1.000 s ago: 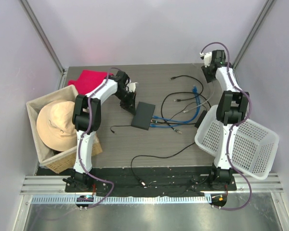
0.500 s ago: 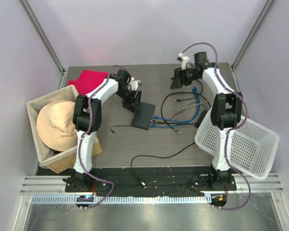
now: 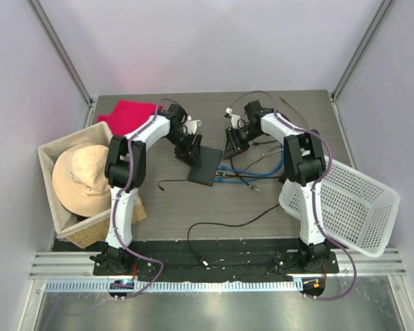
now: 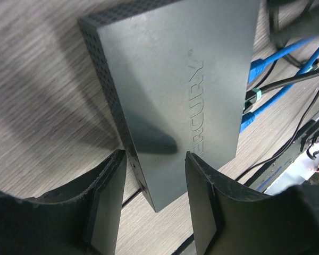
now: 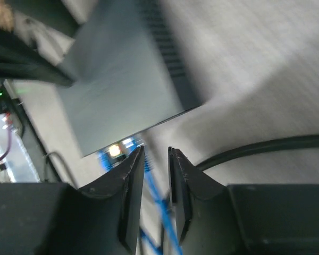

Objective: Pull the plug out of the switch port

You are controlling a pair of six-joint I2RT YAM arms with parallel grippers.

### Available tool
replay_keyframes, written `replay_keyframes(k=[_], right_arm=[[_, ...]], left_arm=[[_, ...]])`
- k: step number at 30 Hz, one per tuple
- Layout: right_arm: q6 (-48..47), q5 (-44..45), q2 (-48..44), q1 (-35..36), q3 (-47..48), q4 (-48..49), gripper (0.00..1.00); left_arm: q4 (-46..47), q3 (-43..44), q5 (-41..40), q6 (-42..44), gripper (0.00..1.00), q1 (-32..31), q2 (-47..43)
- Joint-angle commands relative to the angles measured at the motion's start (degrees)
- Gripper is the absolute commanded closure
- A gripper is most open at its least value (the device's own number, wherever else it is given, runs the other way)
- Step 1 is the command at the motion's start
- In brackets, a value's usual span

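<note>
While above switch, left end effector gapes — empty.

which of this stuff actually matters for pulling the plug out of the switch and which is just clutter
For the job:
- switch
- blue cables plugged into its ports
- left gripper, right gripper

Just lying about:
- straw hat in the woven bin
- red cloth
- white mesh basket
- loose black cables
</note>
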Motion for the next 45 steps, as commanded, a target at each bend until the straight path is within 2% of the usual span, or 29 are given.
replay_keyframes(k=[1,6,8,12,15,18,24,30,45], right_arm=[[2.43,2.75,4.42,2.01,8.06,3.44,0.68],[4.72,-0.41,9.52,4.47,17.12,5.11,0.65],[4.02,-1.12,8.65,4.30,16.35,5.03,0.63],[2.35,-2.95,6.89,2.02,12.40,3.36,0.50],[-0.54,-7.17,6.63,0.96,11.33,-0.42,0.44],[-4.23,-9.64,6.80,0.60,10.80,-3.67,0.42],[-8.54,-11.40,8.46,0.69,10.63,-7.63,0.46],[-11.27,-10.96,9.96,0.60,10.45,-10.18,0.50],[-10.13,-9.91,13.74,2.10,12.74,-9.48,0.53]], left_arm=[[1.07,-0.75,1.27,-0.49,0.48,0.10,-1.52],[1.07,-1.19,1.01,-0.49,0.48,0.37,-2.39],[1.24,-1.63,0.92,-0.40,0.48,0.46,-3.09],[1.60,-1.89,0.74,-0.84,0.48,0.46,-2.58],[2.47,-2.59,-2.50,-1.98,0.48,0.37,-1.96],[2.56,-3.30,-5.67,-2.25,0.49,0.28,-1.34],[2.56,-4.27,-7.08,-2.51,0.53,0.19,-0.29],[2.39,-3.65,-7.34,-2.16,0.53,0.02,0.15],[2.04,-3.21,-8.22,-1.81,0.53,-0.51,0.15]])
